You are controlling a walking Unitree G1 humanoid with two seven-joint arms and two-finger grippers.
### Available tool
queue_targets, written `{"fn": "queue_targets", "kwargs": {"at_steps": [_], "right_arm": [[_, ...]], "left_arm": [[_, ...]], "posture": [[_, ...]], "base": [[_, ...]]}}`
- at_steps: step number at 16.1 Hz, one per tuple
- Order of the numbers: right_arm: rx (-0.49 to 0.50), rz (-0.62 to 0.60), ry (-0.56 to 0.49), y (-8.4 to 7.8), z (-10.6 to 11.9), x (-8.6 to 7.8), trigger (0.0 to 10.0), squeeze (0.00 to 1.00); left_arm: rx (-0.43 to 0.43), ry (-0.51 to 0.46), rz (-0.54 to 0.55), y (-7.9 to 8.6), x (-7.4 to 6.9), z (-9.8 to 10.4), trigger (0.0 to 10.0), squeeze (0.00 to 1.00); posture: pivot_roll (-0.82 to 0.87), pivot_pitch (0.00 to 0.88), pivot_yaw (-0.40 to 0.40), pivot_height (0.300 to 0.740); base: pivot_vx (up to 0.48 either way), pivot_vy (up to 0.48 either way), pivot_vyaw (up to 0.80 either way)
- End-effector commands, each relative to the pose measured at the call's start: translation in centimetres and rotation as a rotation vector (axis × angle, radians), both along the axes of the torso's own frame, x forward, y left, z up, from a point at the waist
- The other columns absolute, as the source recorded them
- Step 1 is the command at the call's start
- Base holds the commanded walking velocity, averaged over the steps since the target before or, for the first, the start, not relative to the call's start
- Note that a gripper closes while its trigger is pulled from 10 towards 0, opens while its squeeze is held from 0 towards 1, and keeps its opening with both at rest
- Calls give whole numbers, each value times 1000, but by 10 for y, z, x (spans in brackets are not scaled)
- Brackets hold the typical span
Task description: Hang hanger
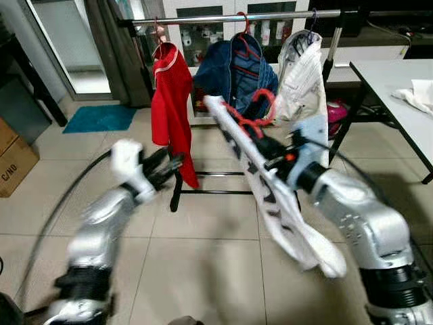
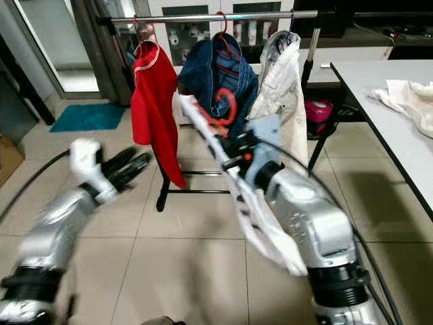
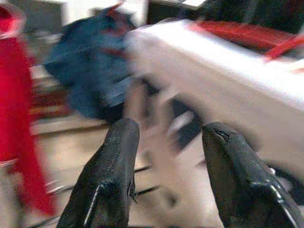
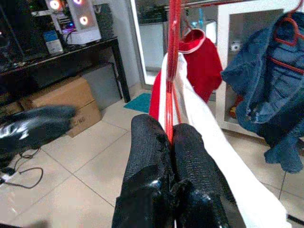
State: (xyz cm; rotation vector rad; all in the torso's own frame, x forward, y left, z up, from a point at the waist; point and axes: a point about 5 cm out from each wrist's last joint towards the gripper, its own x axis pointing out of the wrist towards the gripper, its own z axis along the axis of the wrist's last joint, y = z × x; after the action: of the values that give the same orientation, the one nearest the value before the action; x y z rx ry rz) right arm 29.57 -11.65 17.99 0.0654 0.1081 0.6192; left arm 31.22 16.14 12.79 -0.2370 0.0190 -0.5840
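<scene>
My right gripper (image 1: 270, 150) is shut on a red hanger (image 4: 172, 71) that carries a white patterned garment (image 1: 270, 196), held tilted in front of the clothes rack. The hanger's hook (image 1: 265, 108) sits below the silver rail (image 1: 237, 17). On the rail hang a red shirt (image 1: 172, 101), a blue denim jacket (image 1: 233, 71) and a white garment (image 1: 301, 71). My left gripper (image 1: 168, 166) is open, raised to the left of the held garment and level with the lower part of the red shirt; its fingers (image 3: 107, 180) stand apart with nothing between them.
A white table (image 1: 396, 95) with a cloth (image 1: 419, 95) stands at the right. A cardboard box (image 1: 13, 159) sits on the floor at the left, a teal mat (image 1: 101, 117) farther back. The rack's black base (image 1: 203, 191) crosses the tiled floor.
</scene>
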Motion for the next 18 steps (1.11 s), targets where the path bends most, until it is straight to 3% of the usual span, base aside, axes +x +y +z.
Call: {"fn": "queue_targets", "kwargs": {"at_steps": [1,4,5,7,11,12,13,15,16,17,18], "right_arm": [[-15,19,-62,6,7,-4,10000,0],[-67,60,-100,13,8,-8,10000,0],[-88,96,-113,16,8,-12,10000,0],[-112,151,-128,20,7,-18,10000,0],[-136,195,-141,25,6,-23,10000,0],[-139,200,-142,24,5,-24,10000,0],[-140,195,-142,24,5,-24,10000,0],[-142,177,-144,21,5,-22,10000,0],[-142,167,-145,20,5,-21,10000,0],[-137,146,-146,18,6,-19,10000,0],[-134,139,-146,17,7,-18,10000,0]], "left_arm": [[-57,29,-31,-8,2,4,10000,1000],[-190,94,-58,-24,9,12,10000,973],[-281,115,-61,-26,13,19,10000,0],[-371,126,-90,-28,17,28,10000,0],[-354,138,-104,-29,18,29,10000,0],[-334,175,-78,-28,18,25,5255,0],[-326,192,-58,-27,19,23,2392,0],[-287,201,-8,-27,17,19,0,0],[-258,191,15,-27,17,19,0,0],[-200,170,66,-28,15,18,7451,0],[-130,138,104,-31,14,16,10000,0]], "posture": [[-97,0,114,740],[-103,0,119,740],[-105,0,121,740],[-105,0,123,740],[-108,0,128,740],[-107,0,129,740],[-107,0,129,740],[-105,0,128,740],[-105,0,129,740],[-103,0,129,740],[-102,0,127,740]], "base": [[0,0,0],[0,0,0],[0,0,0],[0,0,0],[0,0,0],[0,0,0],[0,0,0],[0,0,0],[0,0,0],[0,0,0],[0,0,0]]}}
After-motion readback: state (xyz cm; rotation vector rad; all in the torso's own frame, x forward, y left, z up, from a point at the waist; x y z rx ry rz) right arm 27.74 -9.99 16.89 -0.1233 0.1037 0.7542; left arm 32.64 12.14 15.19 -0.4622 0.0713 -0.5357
